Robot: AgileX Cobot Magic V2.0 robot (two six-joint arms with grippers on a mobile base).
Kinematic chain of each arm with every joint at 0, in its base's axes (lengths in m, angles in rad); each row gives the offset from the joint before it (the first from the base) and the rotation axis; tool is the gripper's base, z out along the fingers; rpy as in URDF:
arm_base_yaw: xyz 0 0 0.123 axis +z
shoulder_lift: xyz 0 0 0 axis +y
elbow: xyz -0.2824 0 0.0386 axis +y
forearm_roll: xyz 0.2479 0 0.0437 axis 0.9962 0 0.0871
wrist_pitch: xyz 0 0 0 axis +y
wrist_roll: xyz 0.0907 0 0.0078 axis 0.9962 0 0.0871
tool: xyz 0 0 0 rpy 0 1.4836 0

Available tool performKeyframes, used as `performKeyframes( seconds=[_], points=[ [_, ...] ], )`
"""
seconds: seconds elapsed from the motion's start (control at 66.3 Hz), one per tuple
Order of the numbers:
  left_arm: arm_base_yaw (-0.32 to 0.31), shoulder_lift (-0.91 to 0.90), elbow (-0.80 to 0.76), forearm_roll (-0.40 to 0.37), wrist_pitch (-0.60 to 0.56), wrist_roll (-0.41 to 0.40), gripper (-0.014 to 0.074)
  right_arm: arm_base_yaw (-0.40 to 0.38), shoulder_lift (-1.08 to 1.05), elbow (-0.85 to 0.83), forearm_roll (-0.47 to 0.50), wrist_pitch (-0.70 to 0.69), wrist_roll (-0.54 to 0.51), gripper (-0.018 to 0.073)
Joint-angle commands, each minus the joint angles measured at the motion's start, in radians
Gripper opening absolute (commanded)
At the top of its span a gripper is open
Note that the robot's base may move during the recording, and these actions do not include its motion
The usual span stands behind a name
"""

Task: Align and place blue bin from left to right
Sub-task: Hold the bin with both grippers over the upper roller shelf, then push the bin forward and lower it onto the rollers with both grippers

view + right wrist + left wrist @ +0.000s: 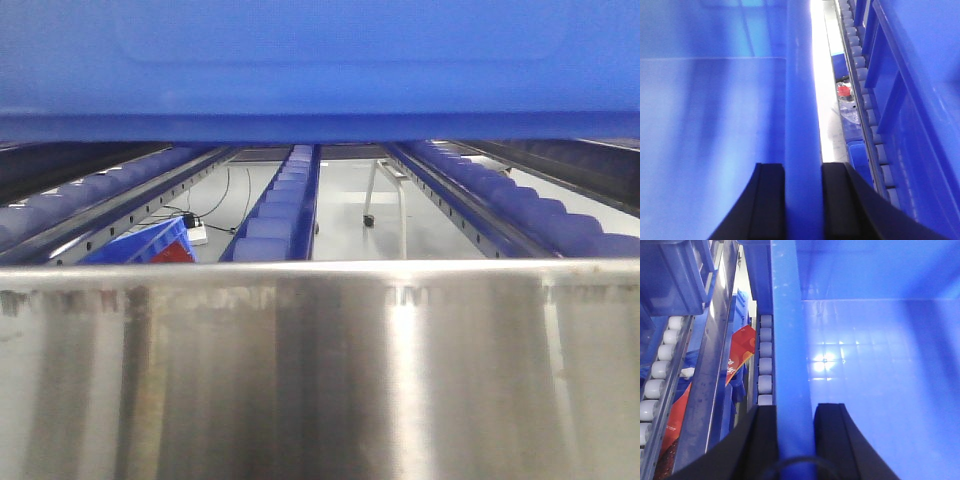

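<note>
The blue bin (pixel 320 60) fills the top of the front view, its underside hanging above the roller tracks. In the left wrist view my left gripper (pixel 795 408) straddles the bin's left rim (pixel 787 340), one black finger (pixel 765 425) outside and the other inside, shut on it. The bin's smooth floor (pixel 880 365) spreads to the right. In the right wrist view my right gripper (pixel 802 167) clamps the bin's right rim (pixel 801 90) the same way, with the bin's inside (pixel 710 125) to the left.
Blue roller tracks (pixel 285 200) (pixel 500 195) run away from me under the bin. A shiny steel panel (pixel 320 380) fills the foreground. A smaller blue tub (pixel 150 245) lies below left. Other blue crates stand close by (pixel 670 275) (pixel 910 100). A red packet (pixel 740 350) lies beneath the rollers (pixel 765 360).
</note>
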Motion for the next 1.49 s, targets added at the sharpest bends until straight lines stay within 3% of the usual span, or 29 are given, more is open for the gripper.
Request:
performKeyframes(
  seconds=[0.0, 0.95, 1.101, 1.282, 1.479],
  points=[
    [-0.013, -0.007, -0.019, -0.029, -0.151, 0.008, -0.0111, 0.006, -0.002, -0.016, -0.003, -0.299, -0.011, -0.008],
    [-0.013, -0.007, -0.019, -0.029, -0.148, 0.008, -0.0111, 0.006, 0.002, -0.016, 0.029, -0.297, -0.007, -0.0076],
    [0.043, -0.007, -0.019, -0.07, -0.146, 0.013, -0.0111, 0.006, 0.041, -0.016, 0.054, -0.292, 0.041, -0.0076],
    [0.135, -0.002, -0.019, -0.118, -0.151, 0.091, -0.0111, -0.017, 0.111, -0.016, 0.054, -0.298, 0.051, -0.0076],
    [0.184, 0.046, -0.015, -0.134, -0.151, 0.1, -0.0111, -0.045, 0.16, -0.016, 0.054, -0.32, 0.051, -0.0076]
  ],
)
